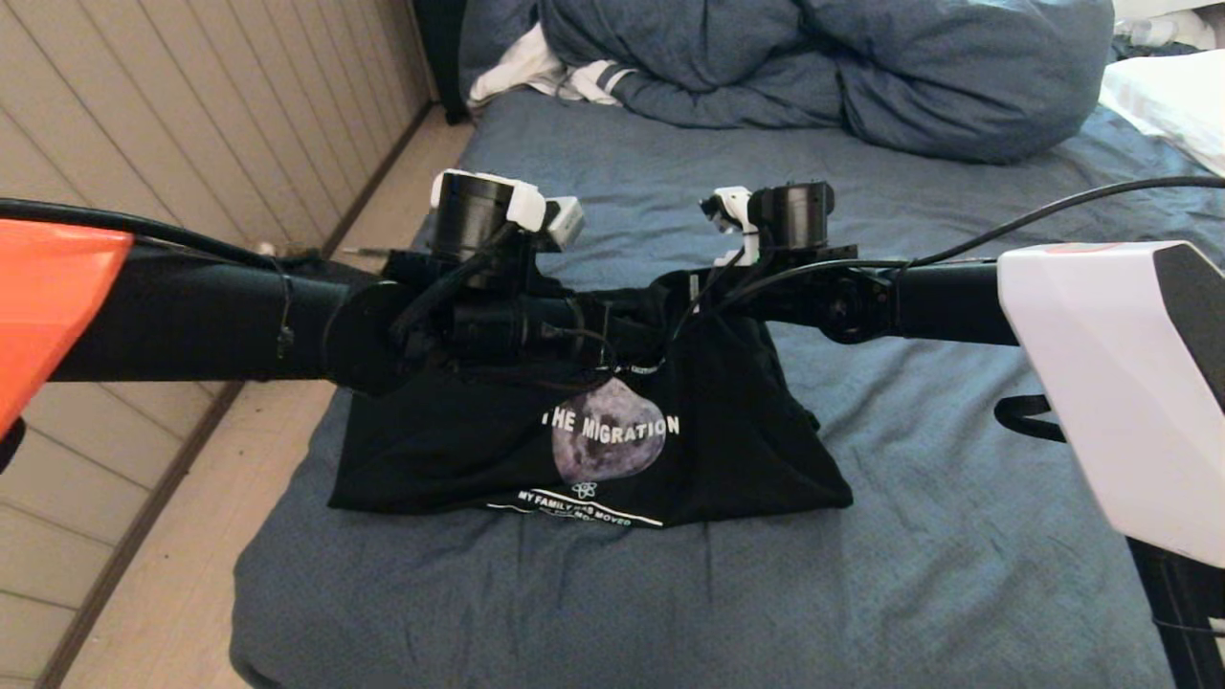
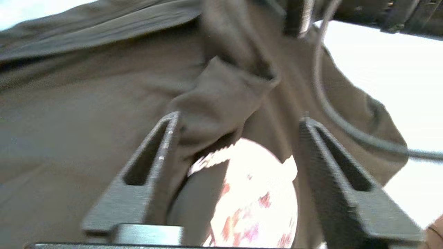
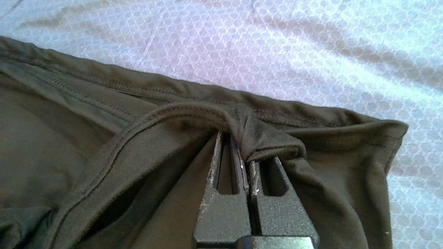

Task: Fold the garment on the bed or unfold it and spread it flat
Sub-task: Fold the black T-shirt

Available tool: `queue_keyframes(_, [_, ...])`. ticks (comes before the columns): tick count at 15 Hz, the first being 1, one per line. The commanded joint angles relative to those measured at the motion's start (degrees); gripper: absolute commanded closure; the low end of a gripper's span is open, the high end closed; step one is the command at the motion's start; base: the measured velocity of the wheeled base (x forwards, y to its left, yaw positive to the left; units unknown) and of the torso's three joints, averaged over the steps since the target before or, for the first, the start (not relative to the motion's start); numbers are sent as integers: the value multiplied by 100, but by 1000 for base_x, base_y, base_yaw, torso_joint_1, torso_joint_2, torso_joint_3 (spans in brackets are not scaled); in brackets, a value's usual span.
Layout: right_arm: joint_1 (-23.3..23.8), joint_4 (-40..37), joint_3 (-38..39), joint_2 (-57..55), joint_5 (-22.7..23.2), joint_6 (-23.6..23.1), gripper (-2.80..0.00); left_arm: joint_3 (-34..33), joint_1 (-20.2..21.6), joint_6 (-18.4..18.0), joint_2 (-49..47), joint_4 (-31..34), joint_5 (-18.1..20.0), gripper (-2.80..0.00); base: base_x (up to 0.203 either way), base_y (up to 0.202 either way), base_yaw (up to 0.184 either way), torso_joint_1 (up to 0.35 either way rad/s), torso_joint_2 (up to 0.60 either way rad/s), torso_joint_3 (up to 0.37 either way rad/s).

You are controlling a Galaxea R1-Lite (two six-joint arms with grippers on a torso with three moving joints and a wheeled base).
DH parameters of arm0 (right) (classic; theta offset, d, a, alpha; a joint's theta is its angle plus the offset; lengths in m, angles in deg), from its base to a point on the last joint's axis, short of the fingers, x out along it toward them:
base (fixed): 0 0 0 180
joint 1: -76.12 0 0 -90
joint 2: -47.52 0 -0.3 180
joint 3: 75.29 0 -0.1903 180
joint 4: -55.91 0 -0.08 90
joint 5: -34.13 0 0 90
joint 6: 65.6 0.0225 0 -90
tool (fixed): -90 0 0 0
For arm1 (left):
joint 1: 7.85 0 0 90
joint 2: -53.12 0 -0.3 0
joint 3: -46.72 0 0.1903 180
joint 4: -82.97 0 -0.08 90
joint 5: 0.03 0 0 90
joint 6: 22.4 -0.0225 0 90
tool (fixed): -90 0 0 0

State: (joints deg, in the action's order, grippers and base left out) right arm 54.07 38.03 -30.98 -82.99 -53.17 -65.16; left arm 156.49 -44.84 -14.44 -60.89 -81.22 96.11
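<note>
The garment (image 1: 450,450) is a black T-shirt with a pale moon graphic (image 1: 608,431) and white lettering. It hangs partly lifted over the near part of the bed (image 1: 957,478), and its lower edge rests on the sheet. Both arms reach in from the sides and meet over its top edge. My left gripper (image 2: 239,117) is open. A loose fold of the garment (image 2: 221,100) lies against one finger (image 2: 162,152), and the moon print shows between the fingers. My right gripper (image 3: 242,148) is shut on a hemmed edge of the garment (image 3: 263,138).
A bunched blue-grey duvet (image 1: 813,67) lies across the far end of the bed, with a white striped cloth (image 1: 536,72) beside it. A white pillow (image 1: 1177,96) is at the far right. The bed's left edge drops to a wooden floor (image 1: 191,574) by a panelled wall.
</note>
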Motion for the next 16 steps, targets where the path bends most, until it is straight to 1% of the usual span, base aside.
queue_keyframes(1, [-10, 1, 0, 17, 3, 0, 0, 76, -49, -4, -454, -165, -16, -280, 0, 0, 0, 0, 0, 0])
queue_keyframes(2, [-22, -4, 0, 0, 3, 9, 0, 239, -36, -5, -668, -201, -23, -280, 0, 0, 0, 0, 0, 0])
queue_keyframes(4, [-27, -2, 0, -18, 3, 7, 0, 553, 121, -3, -932, -242, -59, -280, 0, 0, 0, 0, 0, 0])
queue_keyframes(6, [-21, 0, 0, -27, 3, 0, 0, 577, 140, 4, -950, -246, -125, -280, 0, 0, 0, 0, 0, 0])
queue_keyframes(7, [-27, 5, 0, -27, 3, 9, 0, 585, 140, 10, -947, -246, -196, 0, 0, 0, 0, 0, 0, 0])
queue_keyframes(9, [-36, 5, 0, -27, 3, 9, 0, 605, 140, 4, -943, -246, -346, 0, 0, 0, 0, 0, 0, 0])
queue_keyframes(13, [-27, 5, 9, -27, 3, 18, 0, 570, 220, 20, -874, -255, -373, 0, 0, 0, 0, 0, 0, 0])
queue_keyframes(15, [-18, 14, 9, -36, 3, 18, 0, 605, 410, 18, -766, -255, -399, 0, 0, 0, 0, 0, 0, 0])
queue_keyframes(16, [-18, 14, 9, -36, 2, 22, 0, 658, 561, 14, -718, -263, -501, 0, 0, 0, 0, 0, 0, 0])
